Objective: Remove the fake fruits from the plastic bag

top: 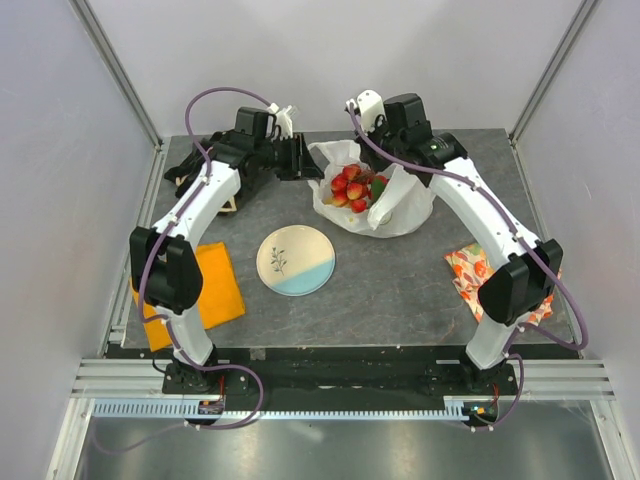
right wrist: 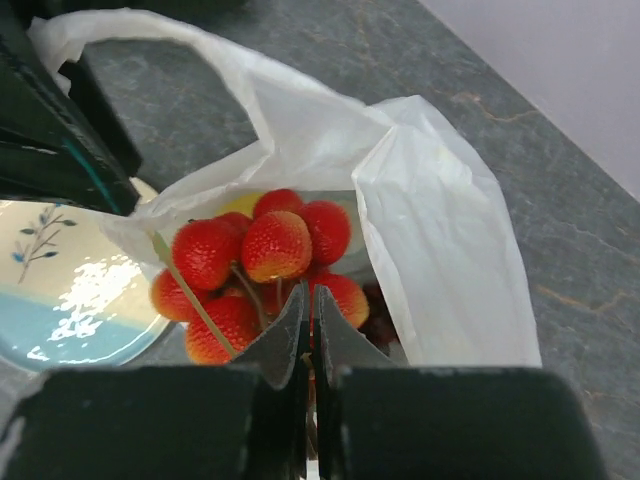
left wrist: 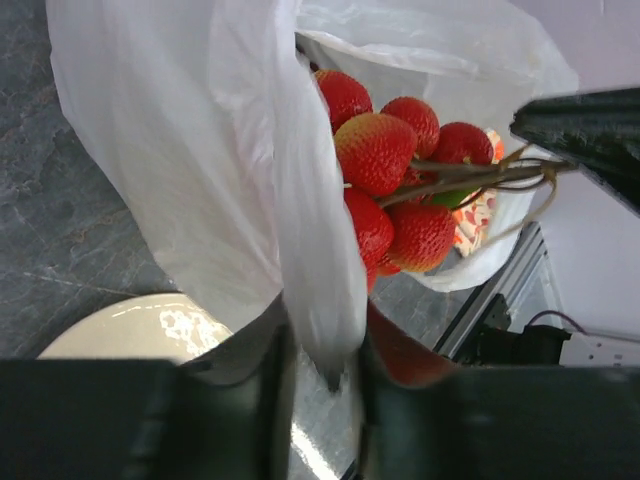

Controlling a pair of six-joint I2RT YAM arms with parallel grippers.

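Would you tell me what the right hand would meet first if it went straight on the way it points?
The red berry cluster, directly ahead of the right hand, which seems shut on its stem; depth is unclear.

In the right wrist view only a yellow sliver shows behind the berry cluster, and I can't identify the dark lump at its right under the plastic bag. The plate runs off the left edge. In the left wrist view the bag's lower fold is blurred.
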